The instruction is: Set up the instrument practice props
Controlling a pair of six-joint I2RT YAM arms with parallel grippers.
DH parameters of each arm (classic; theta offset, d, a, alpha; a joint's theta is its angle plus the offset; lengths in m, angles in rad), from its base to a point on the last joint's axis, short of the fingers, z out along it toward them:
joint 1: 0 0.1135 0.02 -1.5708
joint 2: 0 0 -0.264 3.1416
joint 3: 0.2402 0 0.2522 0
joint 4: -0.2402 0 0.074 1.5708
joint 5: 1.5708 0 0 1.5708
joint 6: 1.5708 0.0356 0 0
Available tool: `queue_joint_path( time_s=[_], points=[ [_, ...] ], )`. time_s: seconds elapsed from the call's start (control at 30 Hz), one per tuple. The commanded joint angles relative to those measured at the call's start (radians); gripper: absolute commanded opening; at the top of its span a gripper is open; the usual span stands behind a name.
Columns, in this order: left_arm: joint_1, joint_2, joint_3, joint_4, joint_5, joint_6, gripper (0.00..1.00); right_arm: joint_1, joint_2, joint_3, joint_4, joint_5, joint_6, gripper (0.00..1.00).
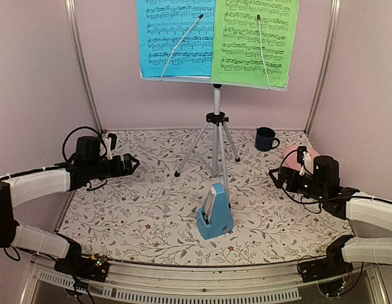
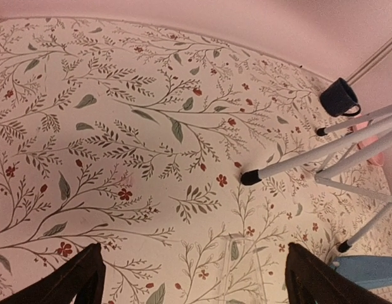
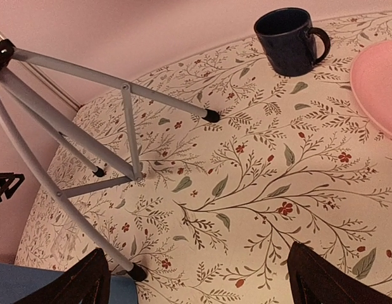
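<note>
The music stand point(image 1: 216, 130) rises on its silver tripod at the back centre. A blue sheet point(image 1: 175, 38) and a green sheet point(image 1: 254, 41) lie side by side on its desk, each under a thin wire clip. In front of the tripod the small blue metronome point(image 1: 214, 214) stands upright on the floral cloth. My left gripper point(image 1: 133, 163) hovers open at the left, well apart from the tripod legs point(image 2: 309, 161). My right gripper point(image 1: 276, 177) is open at the right, empty, with the tripod point(image 3: 75, 133) to its left. A corner of the metronome point(image 2: 370, 269) shows in the left wrist view.
A dark blue mug point(image 1: 266, 139) stands at the back right, also the mug point(image 3: 289, 39) in the right wrist view. A pink plate point(image 1: 298, 154) lies just behind my right gripper, the plate point(image 3: 378, 82) at that view's right edge. Pink walls and metal posts enclose the table.
</note>
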Motion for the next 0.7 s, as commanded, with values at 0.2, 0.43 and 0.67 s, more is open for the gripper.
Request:
queue_joint_path(
  time_s=[0.2,0.43,0.67],
  points=[
    [0.01,0.057,-0.106,0.034,-0.001,-0.085,0.99,-0.01,0.151,-0.029,0.081,0.091,0.098,0.99],
    [0.007,0.087,-0.134,0.081,0.019,-0.095,0.99,-0.01,0.204,-0.047,0.132,0.071,0.099,0.99],
    [-0.001,0.083,-0.132,0.081,0.015,-0.1,0.99,-0.01,0.19,-0.047,0.144,0.062,0.094,0.99]
  ],
)
